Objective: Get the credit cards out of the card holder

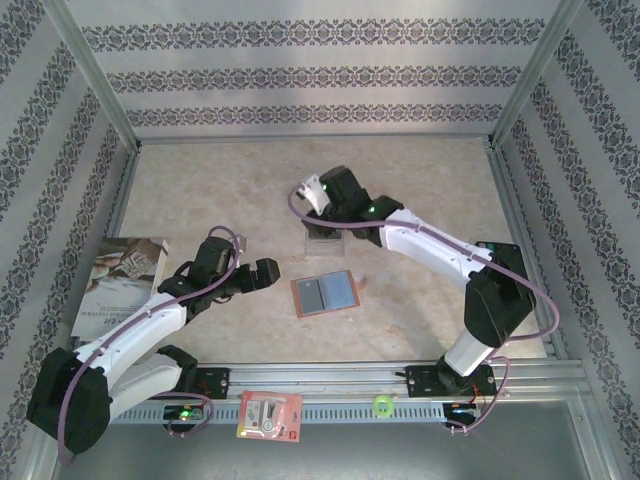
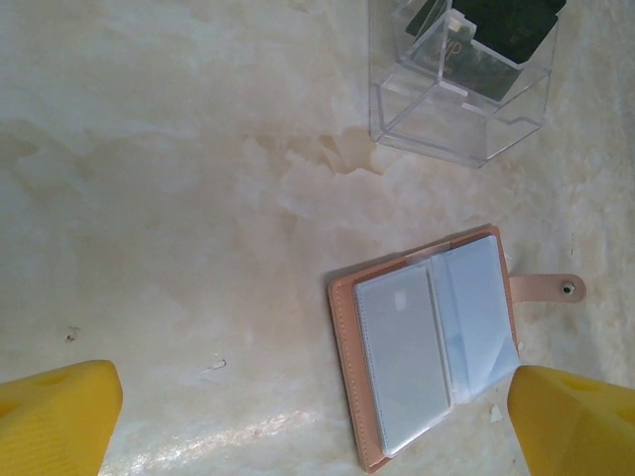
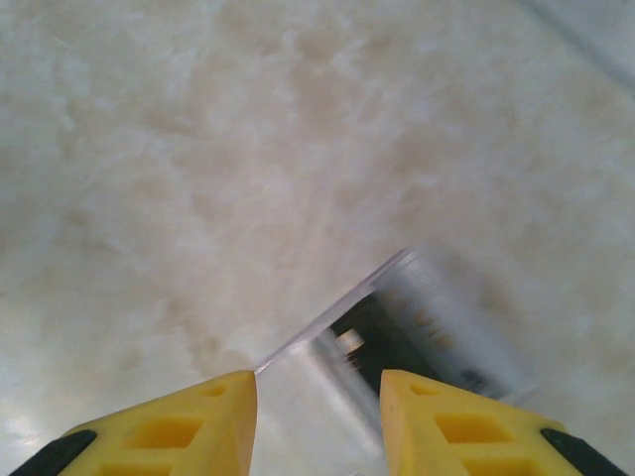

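- Top view: card holder [image 1: 323, 293] is lying open and flat on the surface [image 1: 420, 180], mid-front, grey-blue inside facing up.
- L gripper [image 1: 268, 272] is hovering just left of the holder, not touching it. R gripper [image 1: 335, 222] is pointing down over a clear box [image 1: 335, 238] that is sitting behind the holder.
- A magazine [image 1: 120, 280] is lying far left under the L arm; a red-and-white packet [image 1: 270, 415] is sitting on the front rail.
- L wrist: yellow fingers [image 2: 55, 416] are standing wide apart, released, gripping nothing.
- The holder [image 2: 347, 377] is lying between and ahead of them, with a silvery credit card [image 2: 400, 357] sitting in its left sleeve and the strap pointing right.
- The clear box [image 2: 461, 99] is standing beyond, apart from the holder, with dark cards [image 2: 506, 30] inside.
- R wrist: fingers [image 3: 169, 426] are partly spread, with a gap showing and nothing pinched.
- The box rim [image 3: 327, 337] is showing blurred past the fingertips, w/ a dark card [image 3: 397, 342] inside.
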